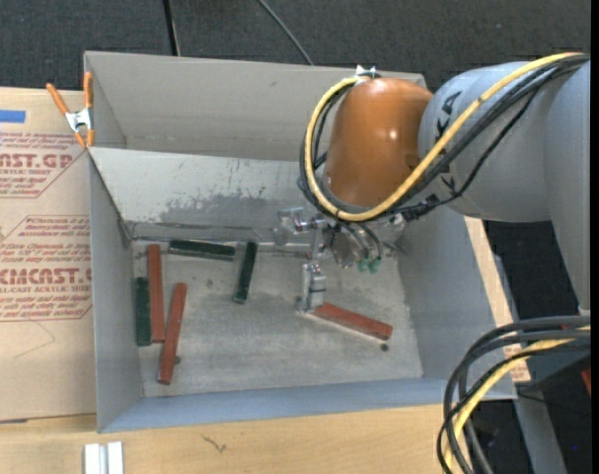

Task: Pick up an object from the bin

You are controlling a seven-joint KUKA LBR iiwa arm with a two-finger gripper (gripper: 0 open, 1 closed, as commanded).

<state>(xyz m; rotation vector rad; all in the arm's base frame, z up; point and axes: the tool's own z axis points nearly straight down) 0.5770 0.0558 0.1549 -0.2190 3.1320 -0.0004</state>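
My gripper (312,294) hangs low in the right half of the bin, under the orange wrist cover. Its tip stands just above the left end of a red-brown flat stick (353,323) that lies slanting on the bin floor, and looks close to touching it. A dark green stick (245,272) lies nearly upright in the view a little to the gripper's left. Another dark green stick (202,250) lies flat along the back wall's foot, further left.
By the left wall lie two red-brown sticks (155,292) (171,332) and a dark green one (141,311), side by side. The arm and its cables come in from the right over the bin's back right corner.
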